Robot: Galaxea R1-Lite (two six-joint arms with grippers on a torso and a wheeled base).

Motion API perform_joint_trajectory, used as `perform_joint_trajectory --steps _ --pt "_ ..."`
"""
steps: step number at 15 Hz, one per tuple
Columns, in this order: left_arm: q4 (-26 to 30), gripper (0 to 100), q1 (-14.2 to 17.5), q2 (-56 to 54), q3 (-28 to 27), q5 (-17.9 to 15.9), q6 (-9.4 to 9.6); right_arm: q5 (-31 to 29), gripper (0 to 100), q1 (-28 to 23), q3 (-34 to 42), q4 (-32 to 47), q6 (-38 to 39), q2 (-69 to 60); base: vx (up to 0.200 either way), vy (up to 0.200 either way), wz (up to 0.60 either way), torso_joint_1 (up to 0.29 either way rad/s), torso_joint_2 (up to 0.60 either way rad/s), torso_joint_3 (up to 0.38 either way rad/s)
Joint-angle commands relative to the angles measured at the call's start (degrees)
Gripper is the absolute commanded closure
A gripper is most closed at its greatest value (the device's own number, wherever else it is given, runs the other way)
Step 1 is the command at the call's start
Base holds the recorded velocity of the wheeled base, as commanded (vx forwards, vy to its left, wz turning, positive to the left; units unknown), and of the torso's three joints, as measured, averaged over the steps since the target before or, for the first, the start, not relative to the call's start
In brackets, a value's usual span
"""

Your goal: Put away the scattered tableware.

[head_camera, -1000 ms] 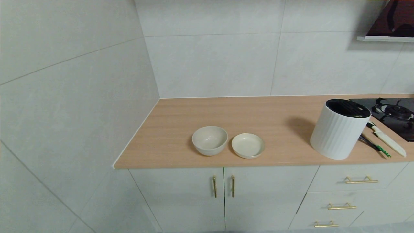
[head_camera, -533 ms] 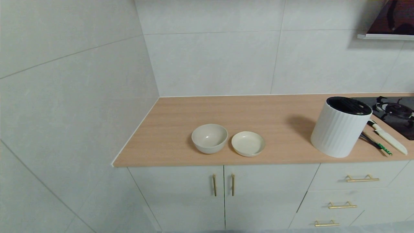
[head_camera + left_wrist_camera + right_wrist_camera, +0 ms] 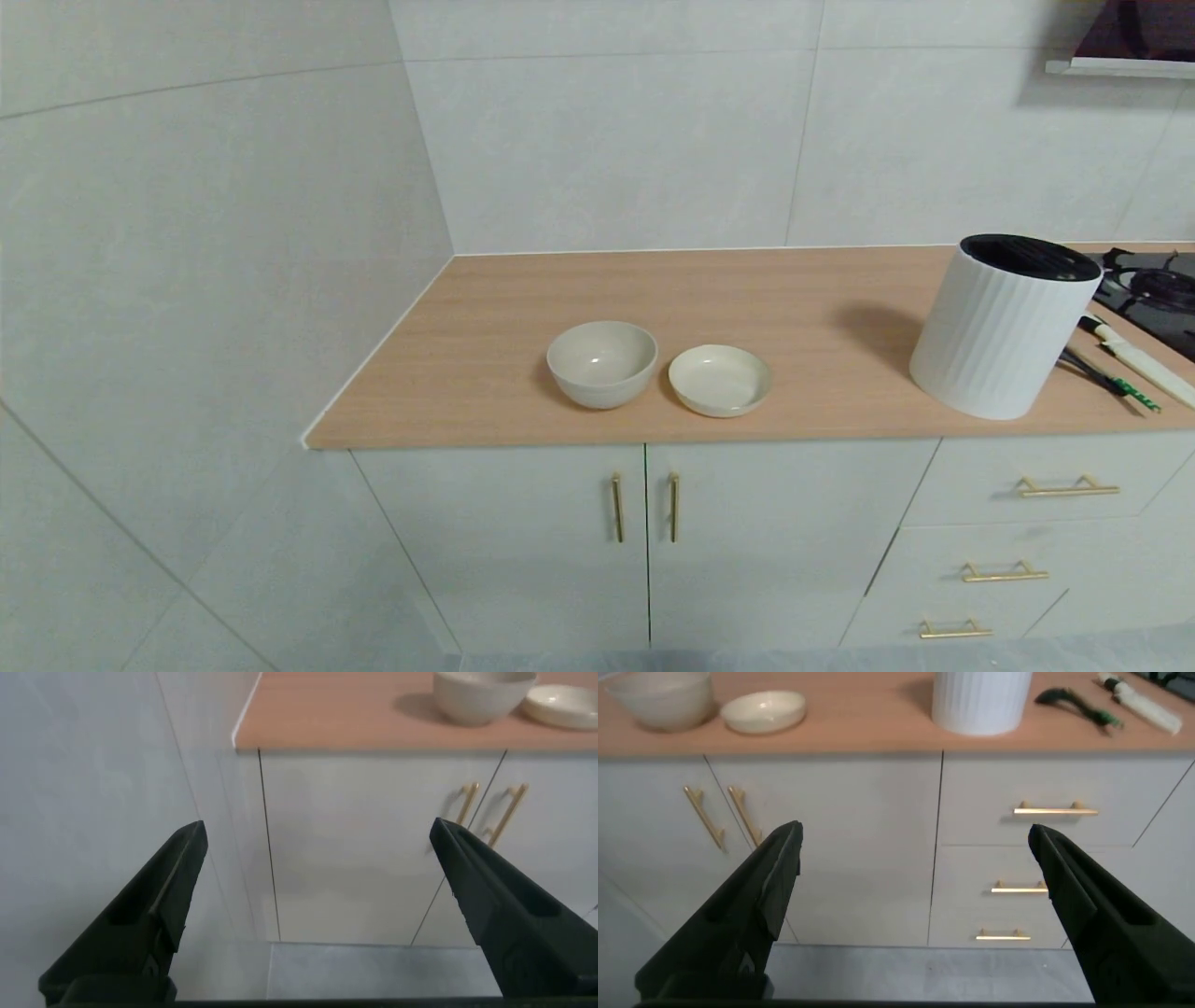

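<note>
A beige bowl (image 3: 602, 363) and a shallow cream dish (image 3: 720, 379) sit side by side near the front edge of the wooden countertop (image 3: 485, 355). A white ribbed holder (image 3: 1004, 326) with a black slotted top stands to their right. Beside it lie a white-handled knife (image 3: 1141, 361) and dark-handled scissors with a green end (image 3: 1111, 378). My left gripper (image 3: 318, 905) hangs open below counter height, in front of the cabinet, with the bowl (image 3: 478, 693) above it. My right gripper (image 3: 920, 905) is open too, facing the drawers, with the dish (image 3: 764, 711) and holder (image 3: 980, 700) above.
Below the counter are two cabinet doors with gold handles (image 3: 644, 507) and drawers (image 3: 1064, 486) to the right. A gas hob (image 3: 1158, 289) sits at the far right. Tiled walls close the left side and the back.
The head camera has tilted or moved, so the whole scene sits lower-left to higher in frame; more of the cabinet fronts shows. The tableware itself has not moved.
</note>
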Motion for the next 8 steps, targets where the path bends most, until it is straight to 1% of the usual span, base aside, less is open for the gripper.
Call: perform_joint_trajectory --steps 1,8 --pt "0.0 0 0.0 0.0 0.0 0.0 0.02 0.0 0 0.0 0.0 0.0 0.0 0.0 0.000 0.000 0.00 -0.242 0.55 0.300" --pt "0.0 0 0.0 0.0 0.0 0.0 0.02 0.0 0 0.0 0.0 0.0 0.0 0.0 0.000 0.000 0.00 -0.235 0.52 0.288"
